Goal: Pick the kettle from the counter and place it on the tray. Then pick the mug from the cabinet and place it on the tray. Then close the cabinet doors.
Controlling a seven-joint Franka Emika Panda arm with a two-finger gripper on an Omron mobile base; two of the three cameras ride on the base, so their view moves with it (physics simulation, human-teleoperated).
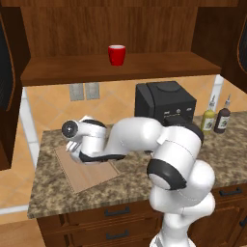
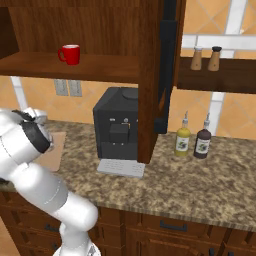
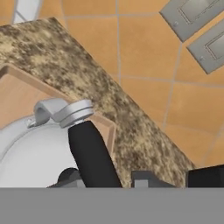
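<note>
One step seemingly closing: kettle [image 3: 30,153] at the tray [image 3: 17,92], spout toward the board's corner, though whether placed or still carried is unclear. Straddled at its black handle [image 3: 89,146] by the gripper [image 3: 105,178]; cannot tell whether pinching or slack. Tray flat on the counter [image 3: 65,57]. Farther off, mug [image 1: 116,54] upright on the cabinet [image 1: 159,65] shelf, open to the next pick.

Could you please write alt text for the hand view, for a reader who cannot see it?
Close up, a silver-white kettle with a short spout and black handle is seen against a light wooden tray, with the tool right at the handle. The tray lies on a speckled granite counter against an orange tiled wall with two grey outlet plates.
</note>
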